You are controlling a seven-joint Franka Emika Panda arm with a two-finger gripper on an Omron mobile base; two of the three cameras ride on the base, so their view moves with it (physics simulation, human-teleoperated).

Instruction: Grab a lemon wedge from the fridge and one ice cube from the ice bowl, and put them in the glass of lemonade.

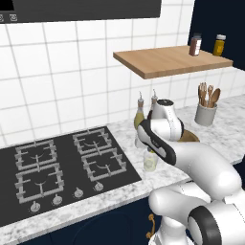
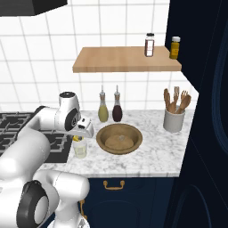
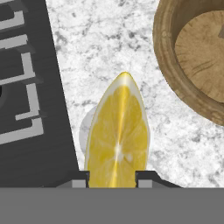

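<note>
The scene is a kitchen corner with a white-and-grey marble counter (image 2: 151,153) running under a white tiled wall (image 1: 62,81). A black gas hob (image 1: 62,165) is set into the counter on the left, and navy cabinets (image 2: 133,196) with a gold handle sit below. A wooden shelf (image 2: 124,60) hangs on the tiles and carries two small jars. Beneath it, against the wall, stand two slim spouted bottles (image 2: 110,108), and further right a grey cup of wooden utensils (image 2: 174,118).

The ice bowl (image 2: 119,138), tan-brown and shallow, rests on the marble near the middle of the counter. Just beside it, between the bowl and the hob's edge, stands the glass of lemonade (image 2: 80,148).

The gripper (image 3: 112,177) hangs directly above the glass, pointing down. In the hand view its two dark fingers (image 3: 80,178) are closed against either side of the lemon wedge (image 3: 118,135), which fills the gap between them and juts out over the marble, with the glass's pale rim peeking out behind it. The wedge is held in the air above the glass, not yet in the drink.
</note>
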